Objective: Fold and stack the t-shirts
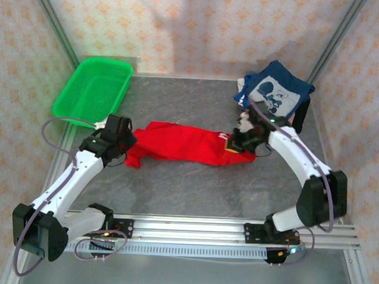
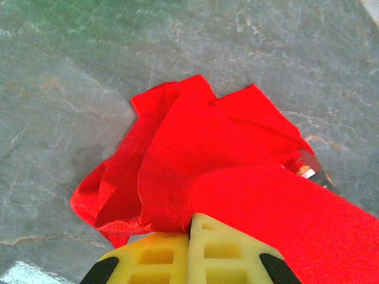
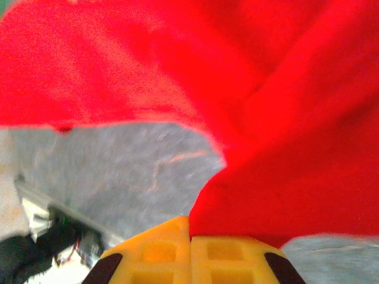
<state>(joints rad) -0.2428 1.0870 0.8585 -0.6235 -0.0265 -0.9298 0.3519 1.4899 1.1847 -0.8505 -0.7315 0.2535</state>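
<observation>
A bright red t-shirt [image 1: 180, 143] stretches in a long band across the middle of the grey table. My left gripper [image 1: 128, 141] is shut on its left end, red cloth [image 2: 195, 171] bunching out from between the yellow jaws. My right gripper [image 1: 238, 143] is shut on the right end, where a bit of white print shows; red cloth [image 3: 284, 154] hangs from its closed jaws over the table. A folded navy t-shirt [image 1: 276, 92] with a white cartoon print lies at the back right, on top of other folded cloth.
A green plastic basket [image 1: 94, 87] stands at the back left corner. Patterned walls close in the table on three sides. The aluminium rail [image 1: 192, 233] carrying both arm bases runs along the near edge. Bare grey table [image 1: 194, 186] lies in front of the red shirt.
</observation>
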